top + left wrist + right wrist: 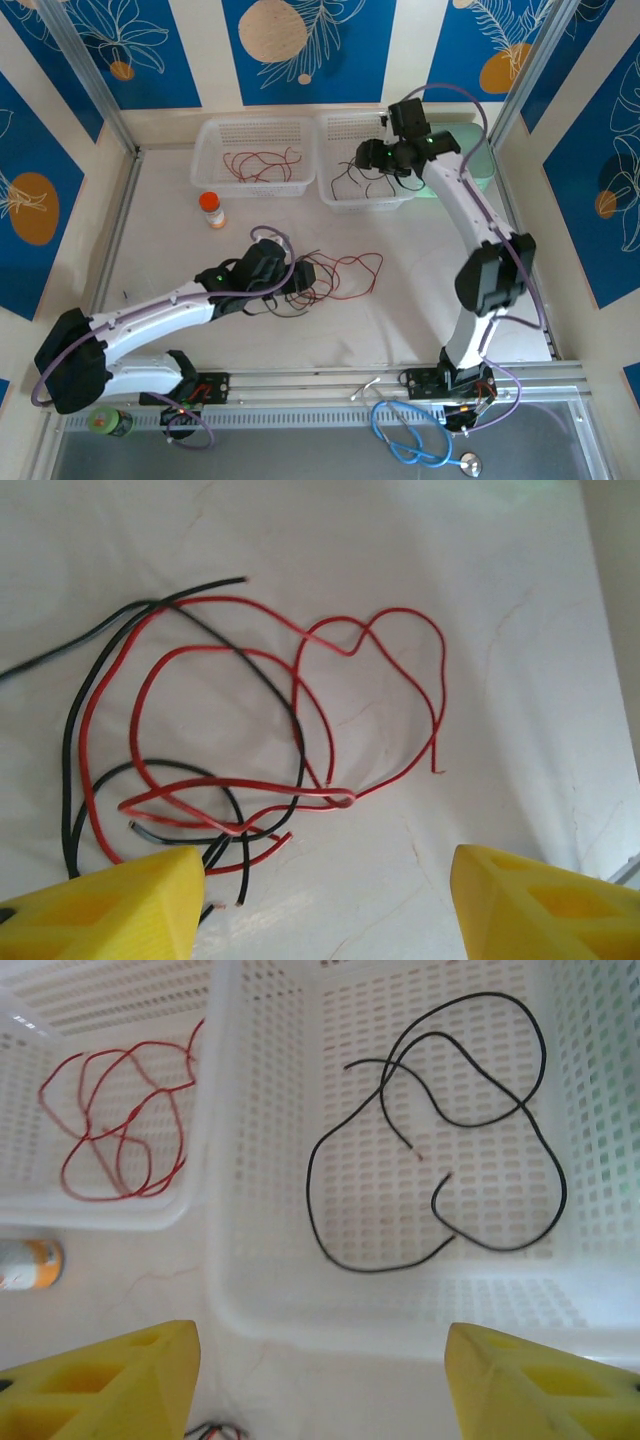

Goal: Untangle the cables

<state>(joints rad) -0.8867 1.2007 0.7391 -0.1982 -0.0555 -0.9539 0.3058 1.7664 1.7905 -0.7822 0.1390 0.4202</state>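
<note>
**Limp, featherweight wires: pinch one strand, not the knot.**
Your tangle of red and black cables (345, 800) lies flat on the worktop (520, 580). It will likely drag along whole, so take a free red end at the tangle's edge. The left claw (325, 885) hovers just short of the tangle, jaws apart and empty. The right claw (320, 1360), also apart and empty, hangs well away from the tangle over a basket (380, 1310).

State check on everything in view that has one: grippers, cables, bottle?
left gripper: open, empty, over the tangle.
right gripper: open, empty, over the right basket.
table cables: red and black, tangled together.
red cables: lying in the left basket.
black cables: lying in the right basket.
bottle: upright, capped.
</note>
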